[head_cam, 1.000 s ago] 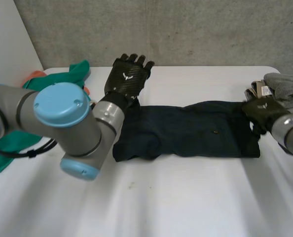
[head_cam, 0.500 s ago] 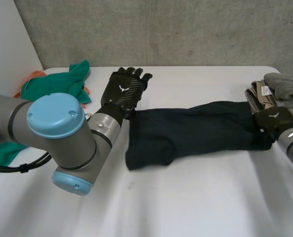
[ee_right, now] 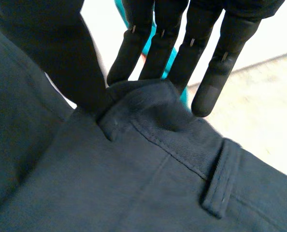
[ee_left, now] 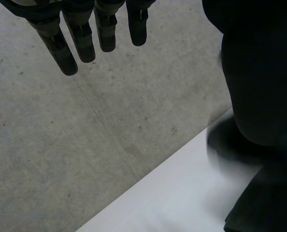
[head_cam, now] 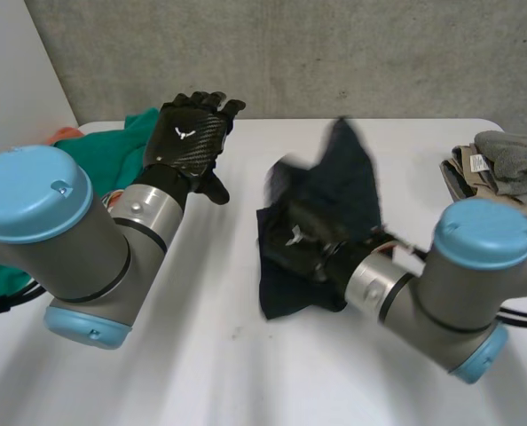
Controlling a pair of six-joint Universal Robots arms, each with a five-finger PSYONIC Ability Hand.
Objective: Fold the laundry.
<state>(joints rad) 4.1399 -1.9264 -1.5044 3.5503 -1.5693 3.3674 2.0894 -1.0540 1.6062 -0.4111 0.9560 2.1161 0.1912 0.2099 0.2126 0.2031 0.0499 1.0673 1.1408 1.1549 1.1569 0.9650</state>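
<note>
A dark navy garment (head_cam: 343, 191) lies bunched in the middle of the white table (head_cam: 246, 382), one end flung up and over. My right hand (head_cam: 297, 241) is low on its left part. In the right wrist view the thumb and fingers (ee_right: 182, 43) pinch the garment's waistband (ee_right: 153, 111), beside a belt loop. My left hand (head_cam: 185, 138) is raised above the table, left of the garment and apart from it, its fingers (ee_left: 80, 41) straight and holding nothing. The dark cloth (ee_left: 259, 96) is in my right hand.
A green cloth (head_cam: 113, 151) with an orange one (head_cam: 66, 134) lies at the back left, under my left arm. A stack of folded grey and tan laundry (head_cam: 503, 169) sits at the right edge. A grey wall stands behind the table.
My right hand has closed on the garment's right end and swept it left across the table, folding it over. My left hand has lifted away to the left.
</note>
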